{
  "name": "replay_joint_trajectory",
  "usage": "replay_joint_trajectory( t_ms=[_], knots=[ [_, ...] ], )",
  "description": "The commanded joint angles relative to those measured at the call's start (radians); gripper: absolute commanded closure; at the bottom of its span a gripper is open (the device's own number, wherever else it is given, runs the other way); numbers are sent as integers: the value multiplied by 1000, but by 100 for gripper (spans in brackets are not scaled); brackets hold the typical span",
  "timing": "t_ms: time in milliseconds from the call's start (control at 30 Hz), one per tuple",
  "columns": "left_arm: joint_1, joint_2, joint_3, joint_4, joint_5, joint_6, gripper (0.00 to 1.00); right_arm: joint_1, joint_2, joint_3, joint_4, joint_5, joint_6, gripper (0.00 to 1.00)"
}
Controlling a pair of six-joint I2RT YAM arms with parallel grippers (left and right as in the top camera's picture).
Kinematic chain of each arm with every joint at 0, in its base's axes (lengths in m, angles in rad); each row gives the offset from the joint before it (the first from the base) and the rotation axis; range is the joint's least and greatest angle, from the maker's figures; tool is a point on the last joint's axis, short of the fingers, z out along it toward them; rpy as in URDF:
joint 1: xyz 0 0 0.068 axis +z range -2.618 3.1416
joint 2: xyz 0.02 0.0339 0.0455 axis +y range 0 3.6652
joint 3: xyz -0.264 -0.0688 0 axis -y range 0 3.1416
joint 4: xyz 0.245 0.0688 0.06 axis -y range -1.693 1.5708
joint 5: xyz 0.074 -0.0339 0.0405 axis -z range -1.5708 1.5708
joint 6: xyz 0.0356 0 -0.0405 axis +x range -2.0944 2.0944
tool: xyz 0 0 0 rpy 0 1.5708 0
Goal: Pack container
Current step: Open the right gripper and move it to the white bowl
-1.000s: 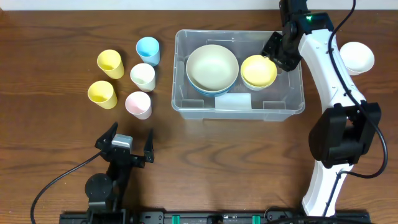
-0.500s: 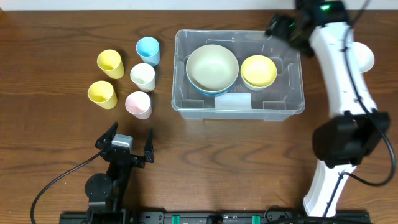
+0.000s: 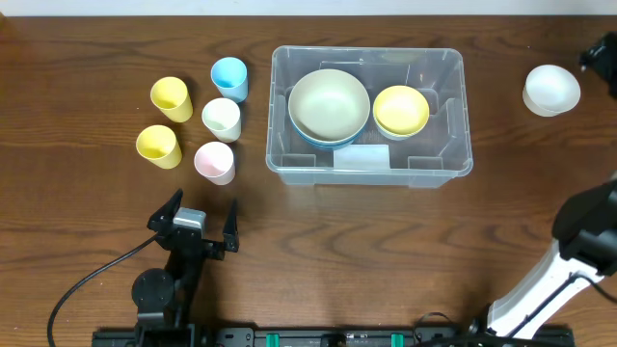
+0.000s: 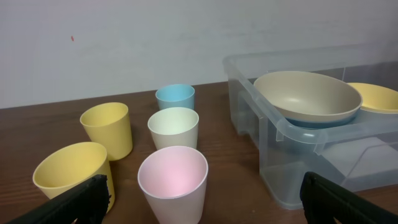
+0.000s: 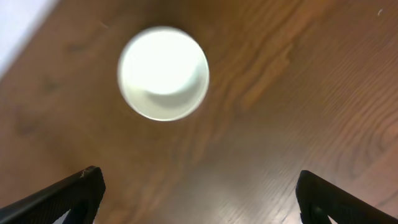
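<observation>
The clear plastic container (image 3: 448, 159) stands mid-table. Inside it a beige bowl (image 3: 329, 104) sits on a blue bowl, with a yellow bowl (image 3: 401, 110) to its right. A white bowl (image 3: 551, 90) lies on the table right of the container. My right gripper (image 5: 199, 199) is open and empty, high above the table, with the white bowl (image 5: 163, 73) ahead of it; only a bit of the arm (image 3: 603, 58) shows overhead. My left gripper (image 3: 198, 226) is open and empty at the front left, facing the pink cup (image 4: 173, 183).
Several cups stand left of the container: two yellow (image 3: 171, 98) (image 3: 158, 146), one blue (image 3: 229, 78), one cream (image 3: 222, 120), one pink (image 3: 215, 162). The container's near wall (image 4: 292, 134) is at the right of the left wrist view.
My right arm has lifted out of the container and swung right, past the white bowl to the frame's edge. The yellow bowl stays in the container. The left arm has not moved.
</observation>
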State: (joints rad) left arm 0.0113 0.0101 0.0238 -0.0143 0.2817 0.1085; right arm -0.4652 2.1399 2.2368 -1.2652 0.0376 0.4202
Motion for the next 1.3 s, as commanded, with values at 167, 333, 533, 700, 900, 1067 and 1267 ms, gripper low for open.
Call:
replay_joint_trajectory(
  t_ms=[167, 333, 533, 700, 900, 1067, 1267],
  knots=[
    [5, -6, -20, -32, 6, -1, 2, 42, 157, -18, 98, -66, -292, 1],
    [5, -6, -20, -32, 6, -1, 2, 77, 216, -18, 155, -58, -474, 1],
    [5, -6, -20, -32, 6, -1, 2, 92, 278, -18, 178, -42, -595, 1],
    [5, -6, -20, -32, 6, -1, 2, 93, 328, -18, 193, -41, -654, 1],
    [5, -6, -20, -32, 6, -1, 2, 93, 340, -18, 209, -41, -654, 1],
    [5, -6, -20, -32, 6, -1, 2, 93, 342, -18, 190, -43, -653, 1],
    [5, -6, -20, -32, 6, -1, 2, 93, 342, -18, 139, -45, -653, 10]
  ],
)
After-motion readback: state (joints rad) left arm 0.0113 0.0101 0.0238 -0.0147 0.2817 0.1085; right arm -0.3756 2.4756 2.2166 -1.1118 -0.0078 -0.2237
